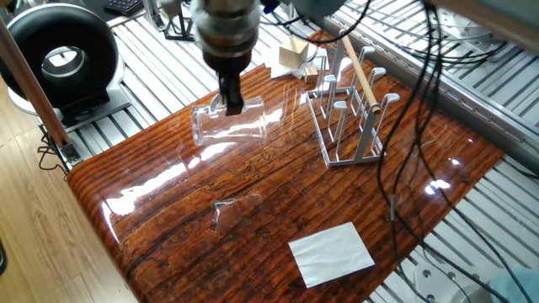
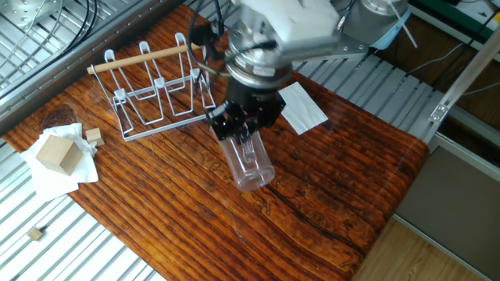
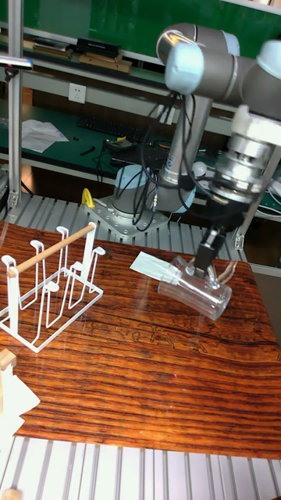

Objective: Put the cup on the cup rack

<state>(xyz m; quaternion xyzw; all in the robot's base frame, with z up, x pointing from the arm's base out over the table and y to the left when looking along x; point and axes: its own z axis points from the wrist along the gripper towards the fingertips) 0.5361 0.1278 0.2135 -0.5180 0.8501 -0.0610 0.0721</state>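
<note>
The cup (image 1: 229, 126) is a clear glass mug, held on its side in the air above the wooden table (image 1: 278, 198). My gripper (image 1: 232, 103) is shut on its handle and points downward. From the other side the cup (image 2: 248, 162) hangs below the gripper (image 2: 243, 134), its base pointing toward the table's near edge. The cup rack (image 1: 349, 114), grey wire with a wooden rod handle, stands at the table's far end with nothing on its pegs. In the tall view the cup (image 3: 197, 290) under the gripper (image 3: 205, 262) is well to the right of the rack (image 3: 48, 289).
A white paper sheet (image 1: 331, 252) lies flat near one table edge. A wooden block (image 2: 57, 153) rests on crumpled tissue beside the rack (image 2: 156, 86), with small cubes (image 2: 94, 135) nearby. A black round device (image 1: 59, 50) stands off the table. Cables hang from the arm.
</note>
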